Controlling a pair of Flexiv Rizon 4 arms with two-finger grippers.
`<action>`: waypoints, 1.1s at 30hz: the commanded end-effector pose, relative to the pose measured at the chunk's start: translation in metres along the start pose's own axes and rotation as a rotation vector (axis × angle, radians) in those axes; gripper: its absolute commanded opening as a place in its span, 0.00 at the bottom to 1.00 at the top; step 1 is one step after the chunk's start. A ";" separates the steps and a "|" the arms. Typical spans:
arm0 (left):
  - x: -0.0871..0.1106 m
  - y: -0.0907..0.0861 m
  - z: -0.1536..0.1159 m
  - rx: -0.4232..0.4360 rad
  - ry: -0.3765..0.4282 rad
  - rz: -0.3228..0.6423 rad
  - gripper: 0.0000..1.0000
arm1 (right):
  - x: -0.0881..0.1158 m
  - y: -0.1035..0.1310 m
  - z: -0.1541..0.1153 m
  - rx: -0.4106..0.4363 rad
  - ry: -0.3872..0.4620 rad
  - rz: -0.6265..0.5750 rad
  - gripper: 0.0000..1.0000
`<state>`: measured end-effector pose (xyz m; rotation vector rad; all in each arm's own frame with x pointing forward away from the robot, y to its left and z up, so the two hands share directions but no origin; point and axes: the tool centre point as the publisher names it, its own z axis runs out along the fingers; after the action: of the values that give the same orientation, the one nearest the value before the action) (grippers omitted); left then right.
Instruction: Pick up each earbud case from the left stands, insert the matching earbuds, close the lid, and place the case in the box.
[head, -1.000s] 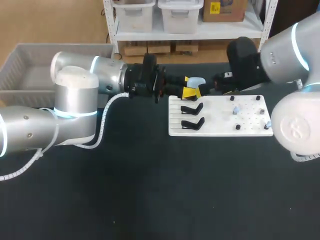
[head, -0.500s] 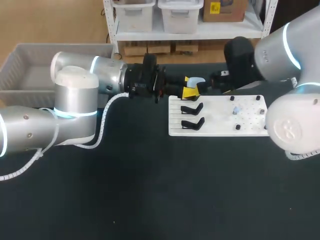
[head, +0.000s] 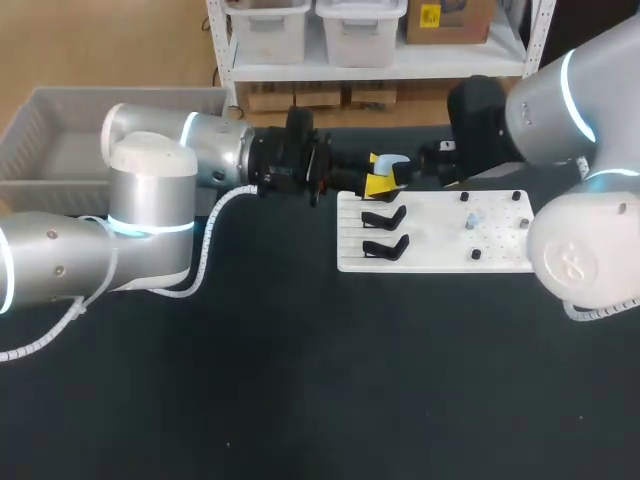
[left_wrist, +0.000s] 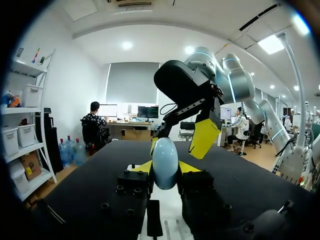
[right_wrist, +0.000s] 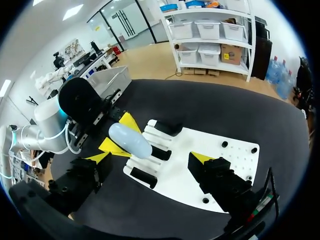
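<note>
The pale blue, egg-shaped earbud case (left_wrist: 165, 161) is clamped between the yellow tips of the left gripper (head: 378, 172) and held raised by the far edge of the flat white pegged board (head: 440, 235), above two black stands (head: 385, 215). The left arm is stretched level across the dark table (head: 300, 380). The right gripper (right_wrist: 150, 159) is spread wide just beyond the case, touching nothing.

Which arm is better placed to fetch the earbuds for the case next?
Right. The right end effector is open and empty above the white board; the left end effector is shut on the earbud case.
</note>
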<state>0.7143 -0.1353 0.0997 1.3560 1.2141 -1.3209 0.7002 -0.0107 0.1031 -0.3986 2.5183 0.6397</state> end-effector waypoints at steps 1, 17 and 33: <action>0.001 0.001 0.000 0.001 0.000 0.000 0.00 | -0.004 -0.002 0.002 0.006 -0.002 0.004 1.00; 0.001 0.001 0.000 0.001 0.000 0.000 0.00 | -0.011 -0.008 0.005 0.029 -0.006 0.019 1.00; 0.001 0.001 0.000 0.001 0.000 0.000 0.00 | -0.017 -0.014 -0.033 0.143 -0.086 -0.049 1.00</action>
<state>0.7149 -0.1354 0.0994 1.3564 1.2128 -1.3224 0.7246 -0.0284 0.1214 -0.4093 2.4515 0.5685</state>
